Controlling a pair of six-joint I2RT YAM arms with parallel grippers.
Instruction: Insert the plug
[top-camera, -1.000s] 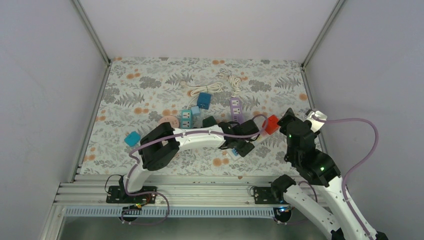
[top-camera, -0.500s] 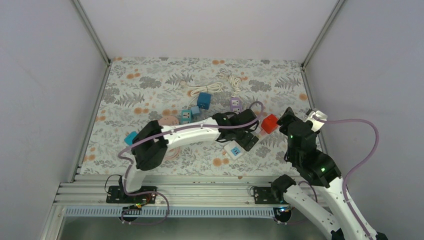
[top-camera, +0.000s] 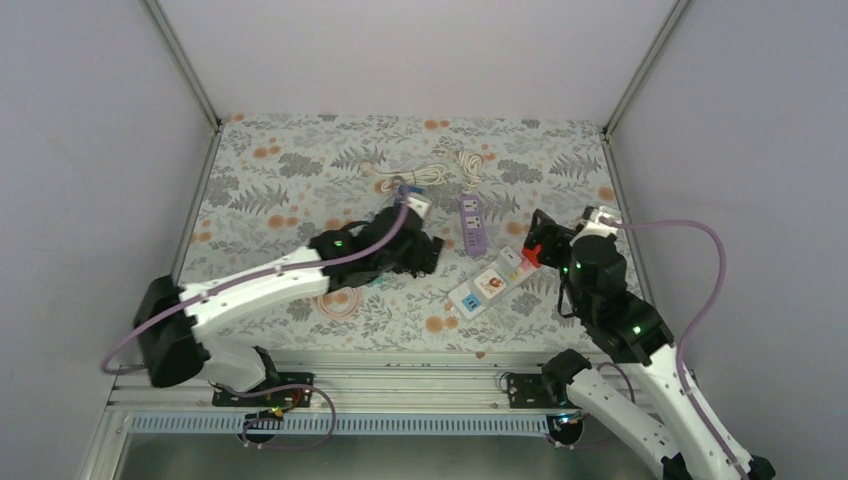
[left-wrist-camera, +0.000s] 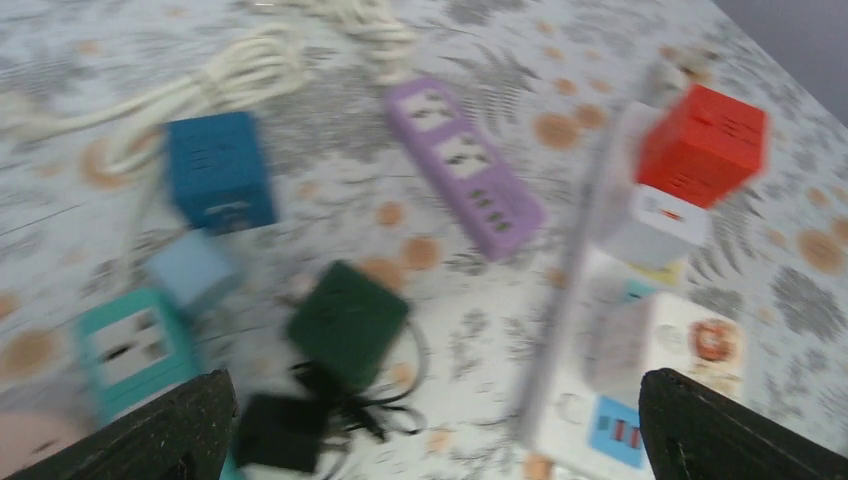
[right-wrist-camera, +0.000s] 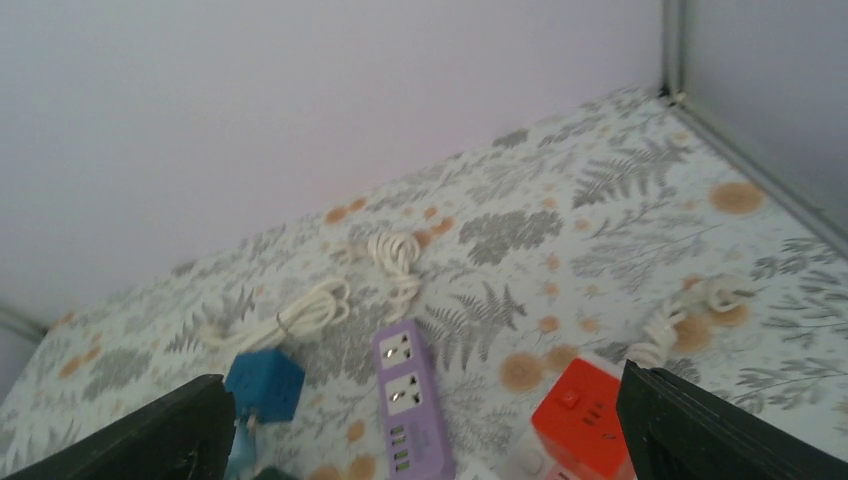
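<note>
We see the left gripper (left-wrist-camera: 432, 415) spread wide, with nothing between its fingers (left-wrist-camera: 150, 435). It hangs over the middle of the table (top-camera: 300, 160). In its wrist view the black plug (left-wrist-camera: 280, 432) lies on the table at the lower left of the frame, just inside the left finger. Its black cable (left-wrist-camera: 385, 395) is looped beside it. A green cube (left-wrist-camera: 347, 322) sits right above that loop, near the centre of the frame. In the overhead view the arm hides the plug.

At the far left of the wrist view we find a teal socket block (left-wrist-camera: 132, 350), with a pale cube (left-wrist-camera: 190, 272) just above it. Higher up is a blue cube (left-wrist-camera: 218, 170), beside a coiled white cord (left-wrist-camera: 225, 85). A purple strip (left-wrist-camera: 465, 165) runs diagonally through the upper centre. The white strip (left-wrist-camera: 660, 375) fills the lower right, well apart from the plug, and a red cube (left-wrist-camera: 703, 145) stands at its far end.

The right gripper (right-wrist-camera: 425, 400) is also released and empty. In the overhead view it sits at the right centre, just beside the red cube.
</note>
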